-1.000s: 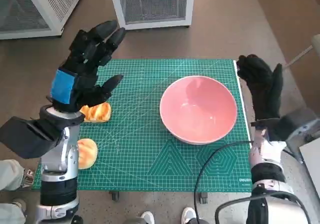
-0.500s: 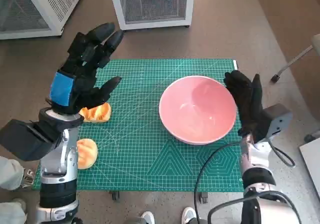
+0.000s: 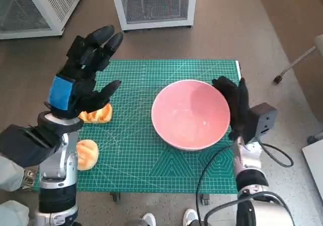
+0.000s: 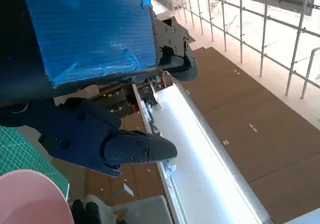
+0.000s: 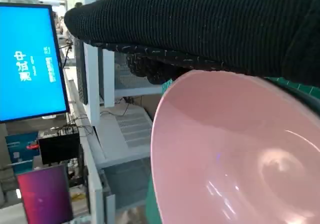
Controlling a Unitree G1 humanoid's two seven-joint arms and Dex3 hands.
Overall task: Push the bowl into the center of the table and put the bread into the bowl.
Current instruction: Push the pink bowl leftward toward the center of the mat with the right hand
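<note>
Right hand [image 3: 233, 106] flat against bowl [image 3: 190, 114] rim, fingers together, holding nothing. Left hand [image 3: 83, 72] raised above bread [image 3: 96, 113], fingers wide, empty. Second bread [image 3: 86, 154] near mat [image 3: 151, 165] edge.

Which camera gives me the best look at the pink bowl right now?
The head view: it shows the whole pink bowl on the green mat, with the right robot hand against its rim. The right wrist view shows only part of its inside, close up. The left wrist view catches only part of it in a corner.
</note>
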